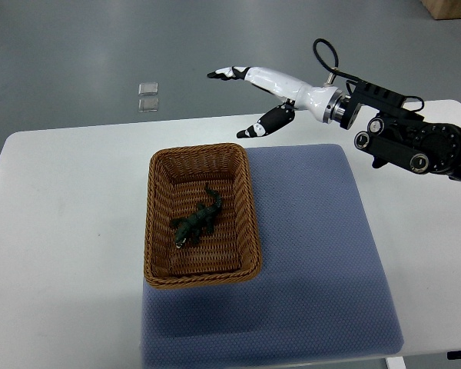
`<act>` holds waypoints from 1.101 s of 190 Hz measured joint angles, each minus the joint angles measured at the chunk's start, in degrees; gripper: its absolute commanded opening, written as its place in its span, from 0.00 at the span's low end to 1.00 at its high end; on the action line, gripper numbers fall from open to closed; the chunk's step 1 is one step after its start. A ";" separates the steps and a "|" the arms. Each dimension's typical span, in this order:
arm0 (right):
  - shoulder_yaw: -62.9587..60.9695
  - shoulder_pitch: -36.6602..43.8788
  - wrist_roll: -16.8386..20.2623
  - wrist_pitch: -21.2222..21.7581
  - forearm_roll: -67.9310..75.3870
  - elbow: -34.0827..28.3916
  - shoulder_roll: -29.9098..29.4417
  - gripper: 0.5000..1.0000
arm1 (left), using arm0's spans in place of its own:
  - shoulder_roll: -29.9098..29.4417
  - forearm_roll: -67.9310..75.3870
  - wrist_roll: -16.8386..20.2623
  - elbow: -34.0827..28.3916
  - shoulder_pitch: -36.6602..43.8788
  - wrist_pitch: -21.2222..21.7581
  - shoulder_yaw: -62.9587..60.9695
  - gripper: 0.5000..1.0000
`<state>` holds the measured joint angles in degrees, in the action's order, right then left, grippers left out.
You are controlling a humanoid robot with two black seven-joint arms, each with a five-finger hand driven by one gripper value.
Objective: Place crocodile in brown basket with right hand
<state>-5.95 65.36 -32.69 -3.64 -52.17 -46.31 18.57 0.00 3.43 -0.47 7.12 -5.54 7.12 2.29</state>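
Lying in basket: crocodile (197, 219), dark green, is seen on the woven floor of the brown basket (215, 257), set diagonally near the middle
Brown basket: stood on the left part of a blue mat (315, 254), its long side running away from the robot
Right robot hand (280, 92): held in the air beyond the basket's far right corner, apart from it; fingers (229, 73) are stretched out, the thumb is spread, nothing is gripped
Right arm: seen entering from the right edge, above the white tabletop (69, 207)
Floor: two small clear squares (147, 96) are seen beyond the tabletop's far edge
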 measured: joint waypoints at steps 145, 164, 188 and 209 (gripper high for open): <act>-5.06 -10.76 14.65 8.52 52.70 3.84 7.24 0.83 | 0.00 0.00 0.00 0.00 0.00 0.00 0.02 1.00; -5.96 -11.71 15.51 9.52 54.86 3.81 7.92 0.83 | 0.00 0.00 0.03 0.00 0.00 0.00 0.01 1.00; -6.38 -12.83 15.70 11.75 56.96 3.77 8.28 0.83 | 0.00 0.00 0.03 0.00 0.00 0.00 0.00 1.00; -6.41 -13.70 15.72 12.73 59.25 3.76 8.81 0.83 | 0.00 0.00 0.03 0.00 0.00 0.00 0.01 1.00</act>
<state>-12.36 51.66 -16.97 9.09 7.08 -42.55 27.37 0.00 3.43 -0.45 7.12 -5.54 7.12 2.29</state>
